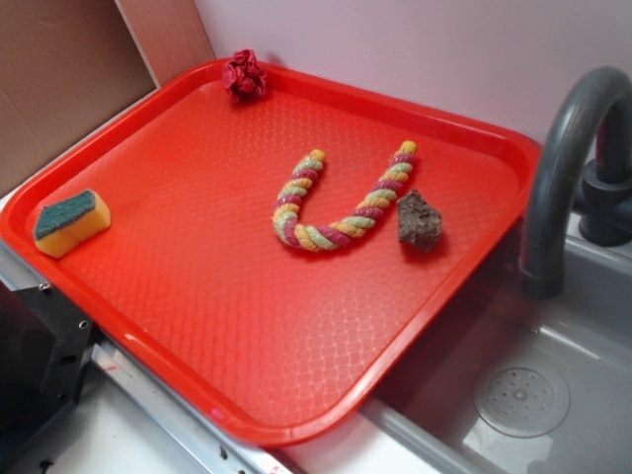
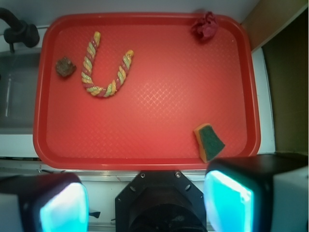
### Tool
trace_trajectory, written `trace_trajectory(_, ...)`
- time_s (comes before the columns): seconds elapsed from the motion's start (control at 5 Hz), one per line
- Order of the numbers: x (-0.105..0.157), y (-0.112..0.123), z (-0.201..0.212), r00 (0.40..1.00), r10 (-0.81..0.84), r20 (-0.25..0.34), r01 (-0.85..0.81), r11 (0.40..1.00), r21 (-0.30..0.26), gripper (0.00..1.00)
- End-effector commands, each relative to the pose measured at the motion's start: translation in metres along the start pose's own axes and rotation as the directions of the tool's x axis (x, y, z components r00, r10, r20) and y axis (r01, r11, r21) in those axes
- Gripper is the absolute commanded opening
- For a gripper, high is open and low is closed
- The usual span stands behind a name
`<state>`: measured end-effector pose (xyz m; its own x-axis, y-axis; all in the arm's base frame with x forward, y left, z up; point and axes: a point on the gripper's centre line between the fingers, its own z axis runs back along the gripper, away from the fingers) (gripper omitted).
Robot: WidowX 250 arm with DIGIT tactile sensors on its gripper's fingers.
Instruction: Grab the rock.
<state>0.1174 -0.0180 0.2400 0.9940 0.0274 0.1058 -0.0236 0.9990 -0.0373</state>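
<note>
Red plastic tray, rectangular with rounded corners and a raised rim, textured floor; fills most of the exterior view and the upper part of the wrist view. It rests partly over a grey sink at the lower right of the exterior view

Lying directly on the tray:
- rock, dark, jagged, right of centre, just beside the rope's right arm
- rope, twisted pink, yellow and green, bent into a U, centre
- sponge, yellow with green top, left edge, well apart from the rest
- dark red wrinkly ball, top rim, upper centre-left
</note>
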Motion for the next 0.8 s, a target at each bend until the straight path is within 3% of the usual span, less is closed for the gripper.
trace_trajectory(0.0,0.033,-0.012,-0.024,0.964,-0.264,0.036,0.263,0.964,0.026,1.0)
trace_trajectory(0.2,0.053,-0.028,-0.041,0.888,-0.454,0.076,0.453,0.891,0.038,1.0)
trace_trajectory(0.4,0.078,-0.051,-0.069,0.817,-0.573,0.066,0.572,0.819,0.045,1.0)
trace_trajectory(0.6,0.106,-0.07,-0.097,0.731,-0.676,0.089,0.679,0.734,-0.002,1.0)
